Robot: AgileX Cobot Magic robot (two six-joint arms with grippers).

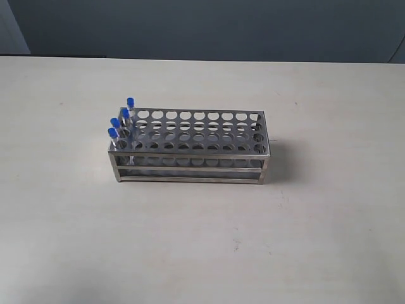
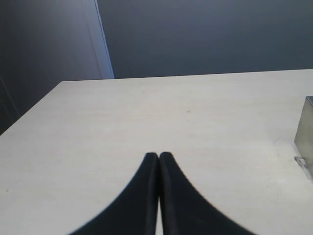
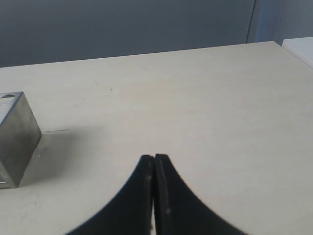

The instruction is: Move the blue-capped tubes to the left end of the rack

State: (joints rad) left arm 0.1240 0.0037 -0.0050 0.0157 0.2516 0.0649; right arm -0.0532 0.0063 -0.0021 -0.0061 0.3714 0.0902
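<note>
The steel rack [image 1: 196, 147] stands mid-table in the exterior view, long side toward the camera. The blue-capped tubes [image 1: 120, 123] stand upright in the holes of its left end, one behind another, caps above the top plate. Neither arm shows in the exterior view. My left gripper [image 2: 159, 155] is shut with nothing between its black fingers, over bare table; a corner of the rack [image 2: 305, 129] shows at that view's edge. My right gripper [image 3: 154, 158] is shut and empty too, with the rack's end [image 3: 17, 137] off to one side.
The table [image 1: 202, 240] is pale and bare around the rack. A dark wall [image 1: 209, 28] runs behind its far edge. The table's edges show in both wrist views.
</note>
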